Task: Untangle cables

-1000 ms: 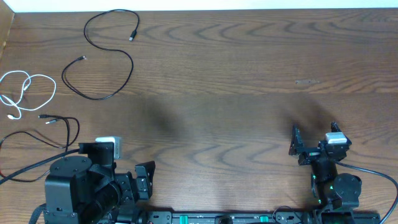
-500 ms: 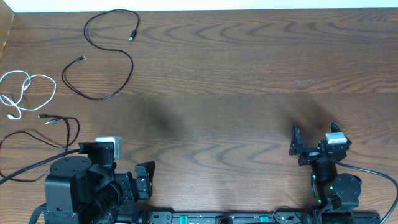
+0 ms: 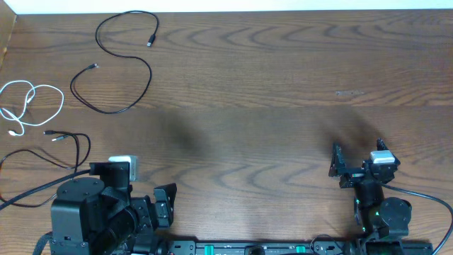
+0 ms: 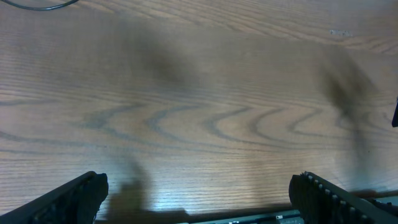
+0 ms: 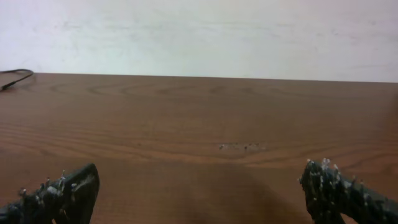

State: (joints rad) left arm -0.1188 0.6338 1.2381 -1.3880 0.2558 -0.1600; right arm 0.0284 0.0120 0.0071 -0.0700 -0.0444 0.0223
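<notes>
- Overhead: only here do all the cables show, lying separate on the table's (image 3: pixel 269 85) left: black cable (image 3: pixel 150 78) farthest, white cable (image 3: pixel 27 105) at the edge, second black cable (image 3: pixel 88 149) nearer
- Left wrist: left gripper (image 4: pixel 199 193) spread wide, holding nothing
- Right wrist: right gripper (image 5: pixel 199 193) spread wide, holding nothing; pale wall (image 5: pixel 199 31) beyond

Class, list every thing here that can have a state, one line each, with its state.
upper black cable: untangled, lying apart in open curves.
white cable: loosely looped, apart from the others.
lower black cable: lying apart, plug ends free.
left gripper: open, empty.
right gripper: open, empty.
</notes>
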